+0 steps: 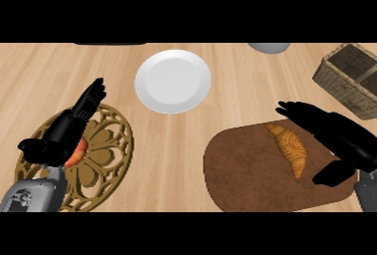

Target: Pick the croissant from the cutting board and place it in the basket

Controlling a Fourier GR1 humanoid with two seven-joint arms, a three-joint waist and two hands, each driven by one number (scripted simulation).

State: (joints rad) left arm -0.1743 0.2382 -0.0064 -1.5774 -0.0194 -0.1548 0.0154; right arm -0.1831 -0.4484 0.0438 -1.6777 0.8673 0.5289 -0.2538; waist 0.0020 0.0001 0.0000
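Observation:
A golden-brown croissant lies on the dark brown cutting board at the lower right. My right hand hovers just right of it, fingers straight and pointing up-left past its far end, thumb low near its near end. Nothing is held. The wicker basket stands at the right edge, beyond the board. My left hand rests open over the left side of the counter, fingers pointing up.
A white plate sits at centre back. An ornate wooden trivet lies under my left forearm, with an orange object partly hidden there. A grey object shows at the top edge.

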